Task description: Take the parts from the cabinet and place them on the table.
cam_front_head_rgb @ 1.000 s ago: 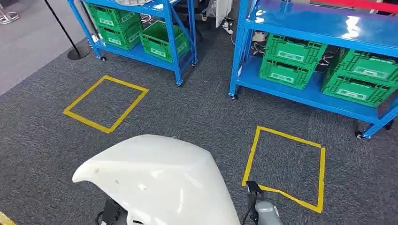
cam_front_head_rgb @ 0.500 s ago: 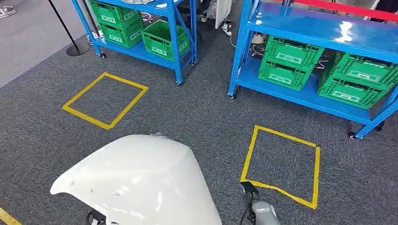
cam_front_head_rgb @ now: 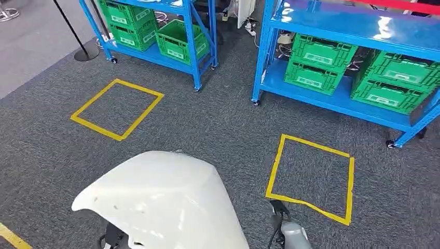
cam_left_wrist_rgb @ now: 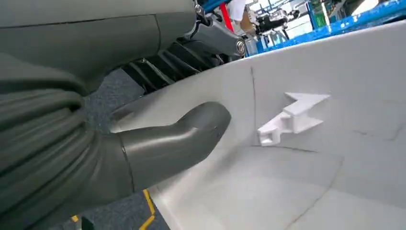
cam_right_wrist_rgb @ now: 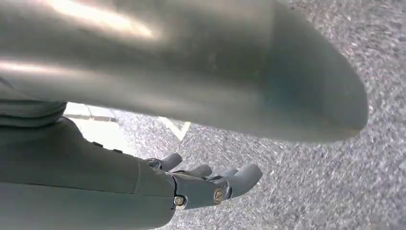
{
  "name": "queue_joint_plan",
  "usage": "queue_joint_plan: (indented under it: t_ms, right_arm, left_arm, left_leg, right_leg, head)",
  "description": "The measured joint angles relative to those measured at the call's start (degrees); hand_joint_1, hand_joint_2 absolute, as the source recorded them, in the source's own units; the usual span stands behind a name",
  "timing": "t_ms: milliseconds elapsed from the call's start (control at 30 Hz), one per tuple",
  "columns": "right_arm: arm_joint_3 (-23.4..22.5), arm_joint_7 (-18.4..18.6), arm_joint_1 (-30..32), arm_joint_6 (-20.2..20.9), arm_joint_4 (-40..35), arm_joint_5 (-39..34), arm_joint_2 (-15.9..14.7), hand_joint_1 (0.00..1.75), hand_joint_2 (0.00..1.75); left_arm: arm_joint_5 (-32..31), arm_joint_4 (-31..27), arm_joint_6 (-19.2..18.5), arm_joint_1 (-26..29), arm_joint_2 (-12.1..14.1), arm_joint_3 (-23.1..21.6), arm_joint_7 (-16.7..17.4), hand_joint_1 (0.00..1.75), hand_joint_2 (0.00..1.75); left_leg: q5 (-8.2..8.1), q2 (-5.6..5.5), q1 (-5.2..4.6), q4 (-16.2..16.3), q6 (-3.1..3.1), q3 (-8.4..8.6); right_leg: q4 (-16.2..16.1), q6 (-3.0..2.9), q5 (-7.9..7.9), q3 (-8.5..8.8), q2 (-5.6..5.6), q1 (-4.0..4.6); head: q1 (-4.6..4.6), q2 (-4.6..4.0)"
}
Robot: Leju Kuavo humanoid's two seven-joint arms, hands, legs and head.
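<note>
In the head view a large white part [cam_front_head_rgb: 161,199] fills the lower left of the frame above grey carpet, with blue shelving [cam_front_head_rgb: 332,67] holding green crates [cam_front_head_rgb: 319,63] across the top. The left wrist view shows the left hand [cam_left_wrist_rgb: 95,158] with its thumb pressed on the part's inner face, holding it. The right wrist view shows the right hand [cam_right_wrist_rgb: 191,184] with fingers [cam_right_wrist_rgb: 244,177] extended, apart and holding nothing.

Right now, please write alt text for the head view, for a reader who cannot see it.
A large white curved part sits low in the picture, carried in front of the robot over grey carpet. Two yellow tape squares mark the floor, one left and one right. Behind them stand blue shelving racks that hold green crates.
</note>
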Motion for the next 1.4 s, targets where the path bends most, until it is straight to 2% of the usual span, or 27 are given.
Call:
queue_joint_plan:
  t_ms: [67, 100, 133, 167, 233, 267, 400, 433, 467, 500, 567, 600, 633, 667, 733, 767, 800, 900, 933, 967, 1000, 1100, 1133, 1200, 1267, 1300, 1400]
  right_arm:
    - [0.0, 0.0, 0.0, 0.0, 0.0, 0.0, 0.0, 0.00, 0.00]
    - [0.0, 0.0, 0.0, 0.0, 0.0, -0.1, 0.0, 0.00, 0.00]
    - [0.0, 0.0, 0.0, 0.0, 0.0, -0.1, 0.0, 0.00, 0.00]
    - [0.0, 0.0, 0.0, 0.0, 0.0, -0.1, 0.0, 0.00, 0.00]
    - [0.0, 0.0, 0.0, 0.0, 0.0, 0.0, 0.0, 0.00, 0.00]
    - [0.0, 0.0, 0.0, 0.0, 0.0, 0.0, 0.0, 0.00, 0.00]
    - [0.0, 0.0, 0.0, 0.2, 0.0, 0.7, 0.0, 0.00, 0.00]
    - [0.0, 0.0, 0.0, 0.2, 0.0, 0.7, 0.0, 0.00, 0.00]
    - [0.0, 0.0, 0.0, 0.2, 0.0, 0.8, 0.0, 0.00, 0.00]
    - [0.0, 0.0, 0.0, 0.3, 0.0, 0.9, 0.0, 0.00, 0.00]
    - [0.0, 0.0, 0.0, 0.3, 0.0, 0.9, 0.0, 0.00, 0.00]
    - [0.0, 0.0, 0.0, 0.3, 0.0, 0.9, -0.1, 0.00, 0.00]
    - [0.0, 0.0, 0.0, 0.3, 0.0, 0.9, -0.2, 0.00, 0.00]
    - [0.0, 0.0, 0.0, 0.3, 0.0, 0.9, -0.2, 0.00, 0.00]
    - [0.0, 0.0, 0.0, 0.3, 0.0, 0.9, -0.2, 0.00, 0.00]
    - [0.0, 0.0, -0.2, 0.3, 0.0, 0.9, -0.2, 0.00, 0.00]
    - [0.0, 0.0, -0.2, 0.3, 0.0, 0.9, -0.2, 0.00, 0.00]
    - [0.0, 0.0, -0.2, 0.3, 0.0, 0.9, -0.2, 0.00, 0.00]
    - [0.0, 0.0, -0.2, 0.3, 0.0, 0.9, -0.1, 0.00, 0.00]
    - [0.0, 0.0, -0.3, 0.3, 0.0, 1.0, -0.1, 0.00, 0.00]
    - [0.0, 0.0, -0.4, 0.3, 0.0, 1.0, -0.1, 0.00, 0.00]
    - [0.0, 0.0, -0.3, 0.5, 0.0, 1.0, -0.1, 0.00, 0.00]
    - [0.0, 0.0, -0.3, 0.4, 0.0, 0.9, -0.1, 0.00, 0.00]
    - [0.0, 0.0, -0.3, 0.0, 0.0, 0.7, -0.1, 0.00, 0.00]
    - [0.0, 0.0, -0.4, 0.0, 0.0, 0.7, -0.1, 0.00, 0.00]
    - [0.0, 0.0, -0.4, 0.0, 0.0, 0.7, -0.1, 0.00, 0.00]
    - [0.0, 0.0, -0.4, 0.2, 0.0, 1.0, -0.1, 0.00, 0.00]
  left_arm:
    - [0.0, 0.0, 0.0, 0.1, 0.2, -0.1, 0.0, 1.75, 1.75]
    - [0.0, 0.0, 0.0, 0.2, 0.3, -0.1, 0.1, 1.75, 1.75]
    - [0.0, 0.0, 0.0, 0.3, 0.3, -0.1, 0.1, 1.75, 1.75]
    - [0.0, 0.0, 0.0, 0.3, 0.4, -0.2, 0.1, 1.75, 1.75]
    - [0.0, -0.2, 0.0, 0.3, 0.3, -0.2, 0.1, 1.75, 1.75]
    - [0.0, -0.5, 0.0, 0.2, 0.3, -0.2, 0.1, 1.75, 1.75]
    - [0.0, -1.2, 0.3, 0.9, 0.6, -0.2, 0.4, 1.75, 1.75]
    - [0.0, -1.3, 0.4, 1.0, 0.6, -0.2, 0.4, 1.75, 1.75]
    - [-0.1, -1.3, 0.4, 1.0, 0.7, -0.2, 0.4, 1.75, 1.75]
    - [-0.1, -1.3, 0.5, 1.0, 0.7, -0.2, 0.4, 1.75, 1.75]
    - [-0.1, -1.3, 0.6, 1.2, 0.9, -0.2, 0.4, 1.75, 1.75]
    - [-0.1, -1.3, 0.6, 1.4, 1.0, -0.2, 0.5, 1.75, 1.75]
    - [-0.1, -1.3, 0.6, 1.6, 1.1, -0.2, 0.5, 1.75, 1.75]
    - [-0.1, -1.3, 0.6, 1.7, 1.2, -0.2, 0.5, 1.75, 1.75]
    - [-0.1, -1.3, 0.6, 1.7, 1.2, -0.2, 0.5, 1.75, 1.75]
    - [-0.1, -1.4, 0.6, 1.7, 1.2, -0.2, 0.5, 1.75, 1.75]
    - [-0.1, -1.4, 0.6, 1.7, 1.2, -0.2, 0.5, 1.75, 1.75]
    - [-0.1, -1.4, 0.6, 1.6, 1.2, -0.2, 0.4, 1.75, 1.75]
    - [-0.1, -1.4, 0.6, 1.5, 1.2, -0.2, 0.4, 1.75, 1.75]
    - [-0.1, -1.4, 0.6, 1.3, 1.2, -0.2, 0.4, 1.75, 1.75]
    - [-0.2, -1.4, 0.6, 1.0, 1.2, -0.2, 0.5, 1.75, 1.75]
    - [-1.1, -1.1, 0.5, 0.5, 1.2, -0.2, 0.5, 1.75, 1.75]
    - [-1.1, -1.0, 0.2, 0.5, 1.2, -0.2, 0.5, 1.75, 1.75]
    - [-1.1, -0.7, 0.2, 0.4, 0.9, -0.2, 0.5, 1.75, 1.75]
    - [-1.1, -0.7, 0.0, -0.2, 0.4, -0.2, 0.6, 1.75, 1.75]
    - [-1.2, -0.7, 0.0, -0.5, 0.3, -0.2, 0.6, 1.75, 1.75]
    - [-1.4, -0.7, 0.0, -0.4, 0.3, -0.2, 0.9, 1.75, 1.75]
  left_leg:
    - [-4.36, 0.05, 0.88, 8.6, -0.80, -3.53]
    - [-5.23, 0.05, 1.26, 11.4, -1.11, -4.59]
    - [-4.56, 0.06, 1.55, 11.0, -1.27, -4.04]
    - [-2.92, 0.06, 1.75, 8.1, -1.35, -2.24]
    - [1.35, 0.05, 1.92, -2.6, -1.21, 4.25]
    - [1.27, 0.00, 1.85, -7.1, -1.04, 6.61]
    - [2.18, -0.09, 0.72, -7.3, 0.40, 5.73]
    - [3.16, -0.13, 1.17, -8.2, 1.09, 5.96]
    - [3.62, 0.04, 1.20, -8.6, 1.39, 6.05]
    - [4.07, 0.11, 1.14, -8.6, 1.94, 5.70]
    - [4.46, 0.24, 0.82, -8.3, 2.43, 4.72]
    - [4.59, 0.24, 0.65, -8.0, 2.51, 4.23]
    - [4.69, 0.24, 0.53, -7.8, 2.56, 3.82]
    - [4.72, 0.22, 0.49, -7.4, 2.53, 3.43]
    - [4.72, 0.15, 0.48, -6.5, 2.46, 2.78]
    - [4.61, 0.17, 0.48, -5.9, 2.27, 2.39]
    - [4.46, 0.12, -0.10, -5.4, 1.89, 1.99]
    - [5.10, 0.03, 0.16, -5.7, 1.03, 1.82]
    - [5.18, 0.03, -0.09, -5.6, 0.81, 1.74]
    - [4.32, -0.08, -0.01, -4.9, 0.37, 1.27]
    - [2.19, -0.02, 0.20, -2.6, -0.19, 0.39]
    - [-4.43, 0.04, 1.27, 9.9, -1.36, -4.49]
    - [-4.68, 0.05, 1.51, 11.4, -1.49, -4.79]
    - [-1.93, 0.05, 1.78, 6.3, -1.52, -1.31]
    - [1.77, 0.03, 1.79, -4.7, -1.08, 5.65]
    - [0.88, 0.01, 1.47, -7.2, -0.86, 6.68]
    - [1.81, -0.04, 0.74, -7.0, 0.28, 5.95]
  right_leg:
    - [0.0, 0.11, 0.31, -0.54, -0.11, -0.11]
    - [0.0, 0.26, 0.53, -0.84, -0.20, -0.20]
    - [0.0, 0.43, 0.72, -1.06, -0.23, -0.33]
    - [0.0, 0.66, 0.88, -1.21, -0.23, -0.42]
    - [0.0, 1.12, 1.23, -1.29, -0.18, -0.66]
    - [0.0, 1.46, 1.45, -1.30, -0.19, -0.81]
    - [-1.2, 3.47, 2.64, -1.27, -0.21, -1.02]
    - [-1.3, 3.81, 2.78, -1.32, -0.17, -1.15]
    - [-0.3, 3.63, 1.63, -1.82, -0.18, -1.09]
    - [2.9, 3.43, -1.24, -3.15, -0.12, -0.79]
    - [12.6, 3.41, -6.34, -7.00, 0.07, -0.20]
    - [15.9, 3.34, -7.47, -8.20, 0.13, 0.07]
    - [16.6, 3.19, -7.35, -8.16, 0.13, 0.29]
    - [14.5, 2.97, -6.09, -6.68, 0.13, 0.49]
    - [4.4, 2.56, -2.06, -0.44, 0.09, 0.70]
    - [0.0, 2.15, -2.08, 1.68, 0.05, 0.73]
    - [0.0, 1.81, -1.69, 1.47, 0.10, 1.15]
    - [0.2, 0.77, -1.12, 0.96, 0.20, 1.16]
    - [-0.2, 0.33, -0.58, 0.90, 0.12, 0.65]
    - [-0.3, 0.09, -0.30, 0.82, -0.03, 0.49]
    - [-0.3, -0.18, -0.07, 0.60, -0.02, 0.34]
    - [-0.3, -0.01, 0.58, -0.47, -0.16, 0.16]
    - [-0.3, 0.11, 0.84, -0.81, -0.20, 0.08]
    - [-0.3, 0.45, 1.34, -1.33, -0.21, -0.05]
    - [-0.3, 0.97, 1.80, -1.54, -0.18, -0.19]
    - [-0.3, 1.38, 2.03, -1.65, -0.18, -0.07]
    - [-1.0, 2.72, 2.88, -1.64, -0.21, -0.34]
  head:
    - [-0.02, 0.00]
    - [-0.02, 0.00]
    - [0.00, 0.00]
    - [-0.04, 0.00]
    - [-0.02, 0.00]
    - [-0.02, 0.00]
    - [-0.02, 0.00]
    - [0.04, 0.00]
    - [0.06, 0.00]
    - [0.24, 0.00]
    - [0.35, 0.00]
    - [0.35, 0.00]
    - [0.35, 0.00]
    - [0.35, 0.00]
    - [0.39, 0.00]
    - [0.37, 0.00]
    - [0.42, 0.00]
    - [0.39, 0.00]
    - [0.39, 0.00]
    - [0.42, 0.00]
    - [-0.05, 0.00]
    - [-0.04, 0.00]
    - [-0.04, 0.00]
    - [-0.02, 0.00]
    - [-0.04, 0.00]
    - [-0.02, 0.00]
    - [0.02, 0.00]
